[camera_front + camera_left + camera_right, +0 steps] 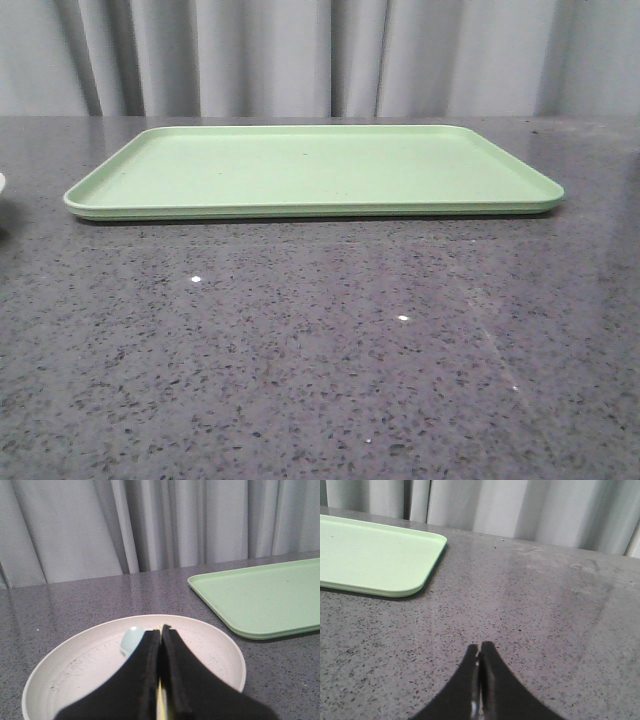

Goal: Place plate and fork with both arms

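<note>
Left tool (161, 630) closed, empty, a thin yellow strip seen between its fingers, likely the fork (161, 702), lying in the plate (80, 670). Plate sits on the bench (300, 360) just left of the green tray (310, 165), a pale blue utensil (131, 641) inside. Right tool (480, 652) closed, empty, on the tray's right. Left arm nearer; tray surface bare.

Surface: dark grey speckled stone (320, 360) under me, running back to the curtain.
Curtain: pale grey cloth (330, 55) in hanging folds, directly behind the surface, filling all I see beyond it.
Light: small bright glints on the surface, in front of the curtain; soft sheen on the stone.
</note>
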